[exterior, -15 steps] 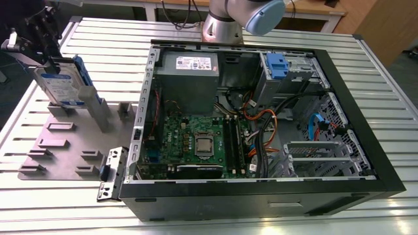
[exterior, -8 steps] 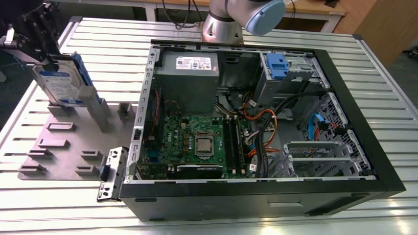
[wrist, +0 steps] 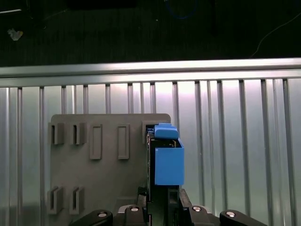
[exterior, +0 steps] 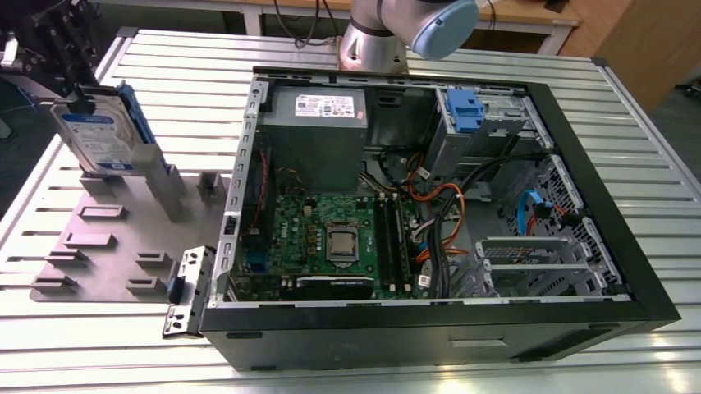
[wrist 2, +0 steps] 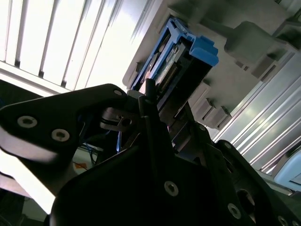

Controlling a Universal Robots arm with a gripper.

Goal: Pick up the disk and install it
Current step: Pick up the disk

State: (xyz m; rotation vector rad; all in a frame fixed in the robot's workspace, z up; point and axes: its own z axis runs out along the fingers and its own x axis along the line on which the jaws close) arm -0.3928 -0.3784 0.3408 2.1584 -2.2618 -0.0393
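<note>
The disk point(exterior: 101, 139) stands on edge at the far corner of a grey fixture plate point(exterior: 110, 246), at the exterior view's left. Its silver face carries a white-and-blue label, and a blue bracket runs along its edges. My gripper point(exterior: 75, 94) comes down on its top edge, with a finger on each side, shut on the disk. In the first wrist view the disk's blue bracket point(wrist: 168, 162) stands out straight ahead of the gripper point(wrist: 160, 200). The second wrist view shows the disk point(wrist 2: 181, 61) between the dark fingers point(wrist 2: 149, 101).
An open black computer case point(exterior: 438, 189) lies on the slatted metal table point(exterior: 613, 107), at the exterior view's right of the plate. A blue latch point(exterior: 465, 111) marks a drive bay at its far side. The arm's base point(exterior: 378, 33) stands behind the case. The plate has several slotted holders point(wrist: 96, 141).
</note>
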